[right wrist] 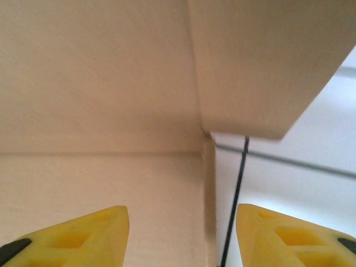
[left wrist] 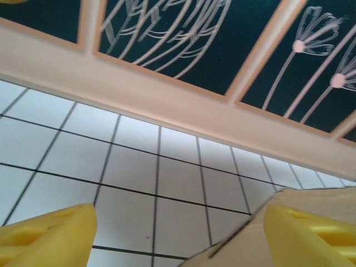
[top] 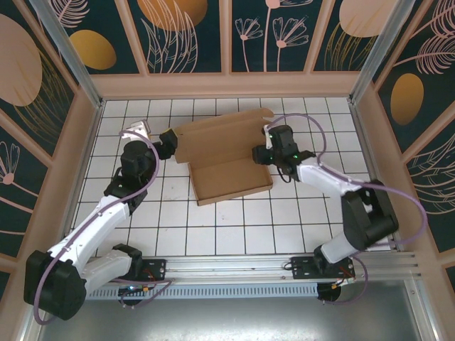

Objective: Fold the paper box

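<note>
Left gripper (left wrist: 178,236) held fingers apart beside paper box (top: 227,181); my right gripper (right wrist: 181,233) likewise apart, at box corner.

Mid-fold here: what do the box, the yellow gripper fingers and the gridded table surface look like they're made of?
The paper box looks like plain brown cardboard: matte, with sharp creases and raw cut edges. The right gripper's fingers are smooth yellow with recessed pockets, probably moulded or printed plastic. The table is white with dark grid lines and a slight sheen; whether tile or printed sheet, I cannot tell.
</note>
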`<state>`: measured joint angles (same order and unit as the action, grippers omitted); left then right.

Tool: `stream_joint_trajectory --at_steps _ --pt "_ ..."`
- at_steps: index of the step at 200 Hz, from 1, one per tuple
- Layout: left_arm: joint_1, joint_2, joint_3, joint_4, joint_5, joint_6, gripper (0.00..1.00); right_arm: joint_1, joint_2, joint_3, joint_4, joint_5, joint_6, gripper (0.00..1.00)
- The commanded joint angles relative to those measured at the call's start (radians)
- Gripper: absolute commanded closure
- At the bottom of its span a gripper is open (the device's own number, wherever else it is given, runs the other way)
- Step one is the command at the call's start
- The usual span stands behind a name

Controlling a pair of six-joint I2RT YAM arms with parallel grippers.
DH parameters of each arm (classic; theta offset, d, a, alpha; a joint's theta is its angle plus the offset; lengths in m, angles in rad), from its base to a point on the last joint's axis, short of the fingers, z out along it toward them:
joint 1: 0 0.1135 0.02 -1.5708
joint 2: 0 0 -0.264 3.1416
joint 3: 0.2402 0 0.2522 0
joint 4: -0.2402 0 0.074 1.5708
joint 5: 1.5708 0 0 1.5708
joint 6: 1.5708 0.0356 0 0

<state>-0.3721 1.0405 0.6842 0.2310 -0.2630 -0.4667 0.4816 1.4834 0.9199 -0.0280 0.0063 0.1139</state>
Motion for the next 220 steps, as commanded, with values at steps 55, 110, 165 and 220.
stream_joint_trajectory --at_steps 55,110,165,220 --pt "0.03 -0.091 -0.144 0.139 0.206 0.293 0.19 -0.081 -0.127 -0.046 0.376 -0.286 -0.33 0.54" --pt "0.156 -0.057 -0.253 0.256 0.403 0.275 0.19 -0.322 -0.076 -0.121 0.607 -0.692 -0.489 0.43" --pt "0.206 0.025 -0.269 0.336 0.523 0.368 0.17 -0.434 0.075 -0.084 0.797 -0.936 -0.339 0.34" --pt "0.218 0.193 -0.188 0.387 0.582 0.406 0.17 -0.417 0.24 0.043 0.681 -1.025 -0.374 0.38"
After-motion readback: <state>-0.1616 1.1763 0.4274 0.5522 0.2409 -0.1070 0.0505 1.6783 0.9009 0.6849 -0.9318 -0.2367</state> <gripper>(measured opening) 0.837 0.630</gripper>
